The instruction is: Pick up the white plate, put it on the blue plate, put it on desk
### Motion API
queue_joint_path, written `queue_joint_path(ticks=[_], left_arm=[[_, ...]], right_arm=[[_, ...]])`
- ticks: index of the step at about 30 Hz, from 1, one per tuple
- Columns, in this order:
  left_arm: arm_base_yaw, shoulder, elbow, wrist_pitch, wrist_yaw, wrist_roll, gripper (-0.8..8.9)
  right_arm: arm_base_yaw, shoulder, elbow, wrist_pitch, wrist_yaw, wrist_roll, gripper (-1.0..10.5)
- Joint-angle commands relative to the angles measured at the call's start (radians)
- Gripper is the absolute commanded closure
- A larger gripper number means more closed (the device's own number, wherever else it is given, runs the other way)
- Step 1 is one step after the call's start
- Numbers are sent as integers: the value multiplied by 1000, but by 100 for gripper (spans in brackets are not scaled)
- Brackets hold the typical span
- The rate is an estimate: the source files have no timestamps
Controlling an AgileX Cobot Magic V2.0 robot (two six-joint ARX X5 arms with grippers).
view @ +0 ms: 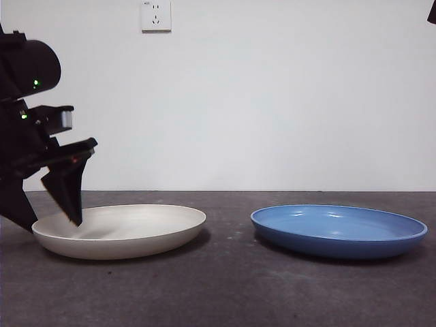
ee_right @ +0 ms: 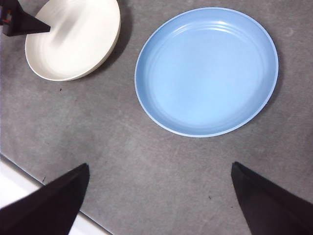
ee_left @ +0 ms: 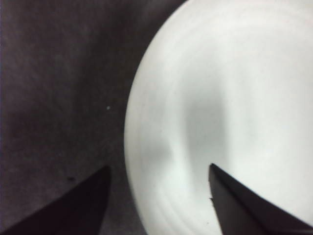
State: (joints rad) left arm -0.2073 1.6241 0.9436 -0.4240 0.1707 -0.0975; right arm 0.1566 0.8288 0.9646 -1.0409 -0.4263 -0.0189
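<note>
Left gripper (view: 63, 197) angled down over the white plate's (view: 122, 230) outer rim, on the side away from the blue plate (view: 338, 230). Jaws spread, nothing held: left wrist view puts one jaw over the plate's inside, the other over bare tabletop (ee_left: 58, 98), rim between them. Contact with the rim not resolvable.

White plate flat on the tabletop, beside the blue plate, a clear gap between them. Blue plate also flat, nothing in it.

Right gripper (ee_right: 159, 196) held high above the tabletop near the blue plate, jaws wide apart, nothing between them. Only a black tip at the top corner in front view.

View differences:
- Front: left arm's tilt and how low the jaw tips sit against the white plate's rim; wall socket (view: 155, 15) behind.
- Left wrist: jaws straddling the rim; faint ridges inside the plate.
- Right wrist: both plates from above, left jaw tip over the white plate, tabletop's pale edge near the right gripper.
</note>
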Motion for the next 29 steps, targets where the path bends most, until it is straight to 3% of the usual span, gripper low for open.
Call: queue_joint_path(ticks=[1, 8, 21, 29], left_arm=[[-2, 29, 17, -2, 0, -26, 558], [-2, 29, 17, 8, 0, -28, 806], [0, -74, 39, 43, 4, -109, 805], [-27, -175, 162, -14, 151, -193, 805]], right_arm=[[3, 5, 19, 8, -3, 8, 480], [3, 5, 19, 7, -3, 8, 481], [3, 5, 19, 8, -3, 8, 481], [3, 5, 19, 7, -2, 8, 481]])
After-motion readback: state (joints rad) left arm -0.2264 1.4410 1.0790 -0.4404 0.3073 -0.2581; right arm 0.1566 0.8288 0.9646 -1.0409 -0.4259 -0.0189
